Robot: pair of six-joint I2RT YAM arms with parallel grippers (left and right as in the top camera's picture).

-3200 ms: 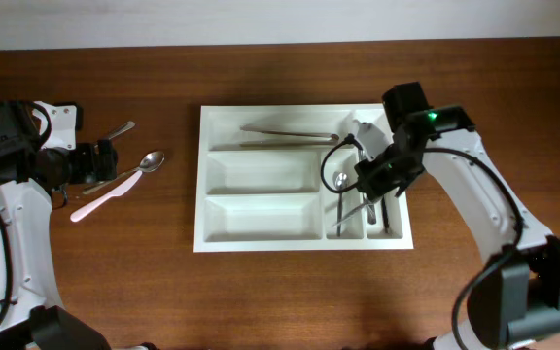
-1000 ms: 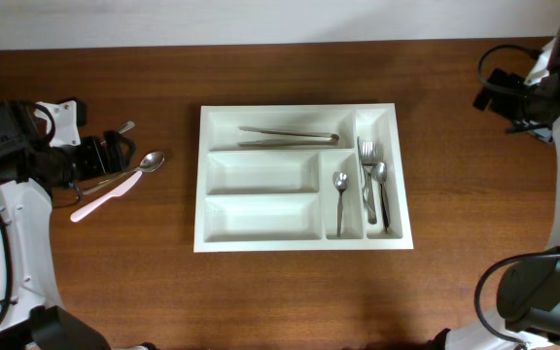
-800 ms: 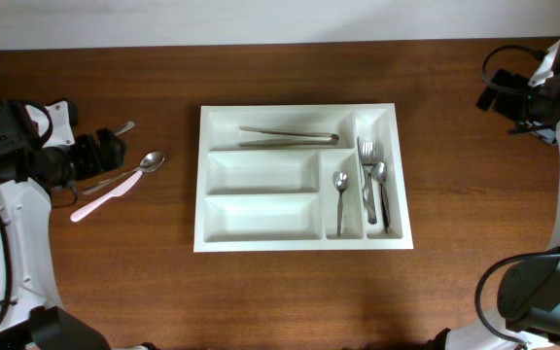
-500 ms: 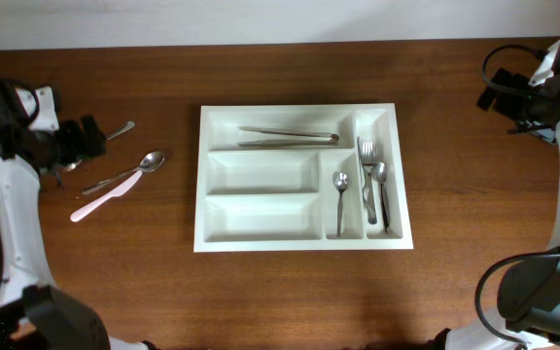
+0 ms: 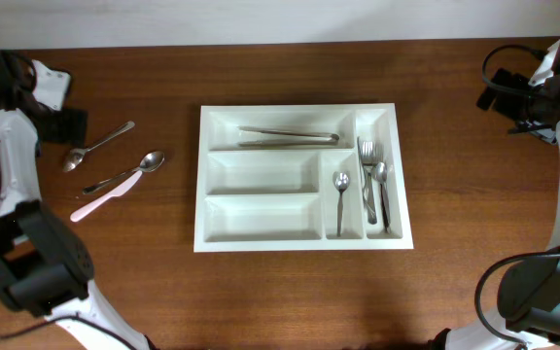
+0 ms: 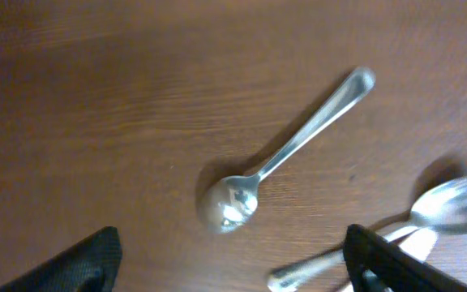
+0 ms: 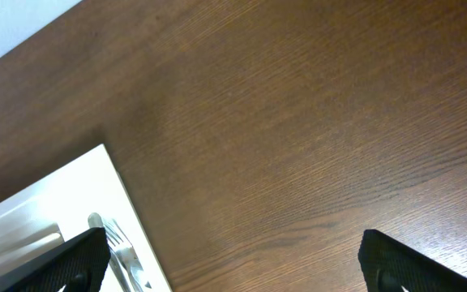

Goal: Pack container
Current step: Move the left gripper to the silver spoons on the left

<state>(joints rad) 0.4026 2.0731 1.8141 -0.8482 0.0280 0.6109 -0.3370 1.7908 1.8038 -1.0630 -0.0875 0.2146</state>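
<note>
The container (image 5: pixel 299 109), a large white tray, lies at the table's middle. Its top compartment holds tongs (image 5: pixel 290 133). One narrow compartment holds a small spoon (image 5: pixel 339 185), and the other holds forks and a spoon (image 5: pixel 372 185). Left of the tray lie a teaspoon (image 5: pixel 97 146), a larger spoon (image 5: pixel 129 173) and a pink knife (image 5: pixel 105 200). My left gripper (image 5: pixel 66 124) hovers open just left of the teaspoon (image 6: pixel 282 154), which lies ahead of the gripper (image 6: pixel 233 272) in the wrist view. My right gripper (image 5: pixel 499 92) hangs open and empty at the far right, over bare wood (image 7: pixel 237 264).
The tray's corner (image 7: pixel 71 186) and a fork (image 7: pixel 120 243) show at the lower left of the right wrist view. The larger spoon's bowl (image 6: pixel 452 207) sits by the left gripper's right fingertip (image 6: pixel 387 264). A pale wall runs along the table's back edge.
My left arm has drawn back and down to the left, off the loose cutlery, uncovering the teaspoon. The right arm, over the tray three seconds ago, has swung out to the far right.
</note>
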